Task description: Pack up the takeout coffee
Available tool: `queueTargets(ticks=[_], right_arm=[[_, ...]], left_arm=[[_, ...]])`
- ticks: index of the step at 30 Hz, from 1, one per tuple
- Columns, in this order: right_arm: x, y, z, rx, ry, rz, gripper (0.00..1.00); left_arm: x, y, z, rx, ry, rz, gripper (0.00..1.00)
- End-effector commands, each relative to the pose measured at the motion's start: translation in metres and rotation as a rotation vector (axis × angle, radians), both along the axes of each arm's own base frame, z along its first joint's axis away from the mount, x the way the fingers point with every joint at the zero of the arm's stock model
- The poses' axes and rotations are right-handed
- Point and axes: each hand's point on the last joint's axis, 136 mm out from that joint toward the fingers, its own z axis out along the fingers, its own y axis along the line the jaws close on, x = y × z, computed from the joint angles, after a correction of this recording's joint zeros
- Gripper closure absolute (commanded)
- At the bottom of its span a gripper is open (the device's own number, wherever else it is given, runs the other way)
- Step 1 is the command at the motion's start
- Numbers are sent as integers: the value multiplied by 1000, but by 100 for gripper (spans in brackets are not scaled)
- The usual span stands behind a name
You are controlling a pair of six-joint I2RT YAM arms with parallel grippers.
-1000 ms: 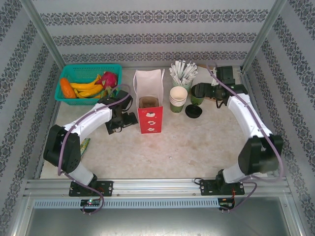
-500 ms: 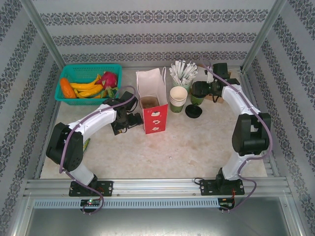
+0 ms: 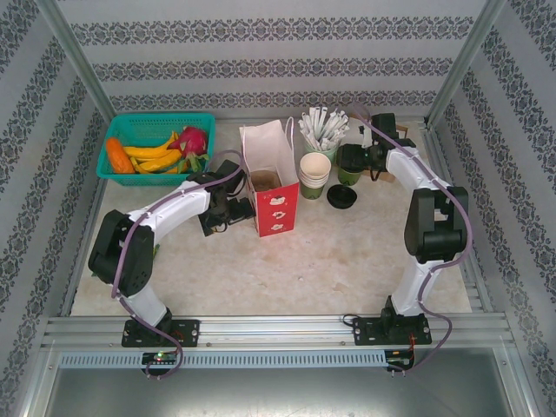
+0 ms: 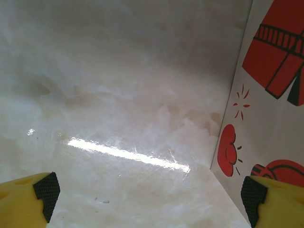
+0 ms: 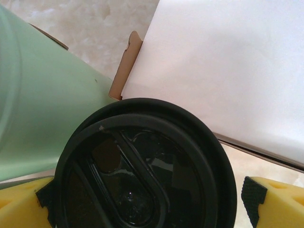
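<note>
The takeout coffee (image 3: 350,165), a green-patterned cup with a black lid (image 5: 147,171), stands at the back right of the table. My right gripper (image 3: 363,161) is open around it. In the right wrist view its yellow fingers (image 5: 266,202) flank the lid, with a small gap on the right side. The red-and-white gift bag (image 3: 276,204) stands upright and open-topped in the middle. My left gripper (image 3: 228,211) is open, low over the table at the bag's left side (image 4: 270,118), with nothing between its fingers (image 4: 28,202).
A loose black lid (image 3: 341,196) lies in front of the coffee. Lidless stacked paper cups (image 3: 314,174) stand between bag and coffee, with a cup of white straws (image 3: 323,130) behind. A green basket of fruit (image 3: 156,148) sits back left.
The left gripper has moved right and the gift bag has shifted right with it. The right arm has moved down and its gripper has closed in around the coffee, which stays in place.
</note>
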Motion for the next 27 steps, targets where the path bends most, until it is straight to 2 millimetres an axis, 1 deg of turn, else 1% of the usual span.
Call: queueTargets(ticks=[1, 4, 9, 13, 18, 21, 23, 27], right_arm=[[11, -3, 5, 46, -17, -47, 2], [11, 0, 2, 63, -15, -42, 4], [7, -6, 1, 60, -14, -63, 7], [1, -12, 1, 54, -7, -78, 14], [-13, -18, -1, 38, 17, -75, 18], [-23, -26, -5, 13, 42, -103, 19], [-32, -33, -6, -2, 56, -129, 19], [-51, -40, -5, -5, 66, -157, 19]], left_arm=[[6, -8, 6, -12, -23, -28, 0], [7, -8, 6, -8, -21, -27, 0], [8, -8, 8, -10, -29, -21, 0], [9, -9, 7, -21, -35, -10, 0], [11, -2, 14, 7, -72, 5, 0], [12, 5, 20, 31, -103, 20, 0], [13, 11, 26, 54, -130, 32, 0], [17, 20, 40, 81, -198, 42, 0]])
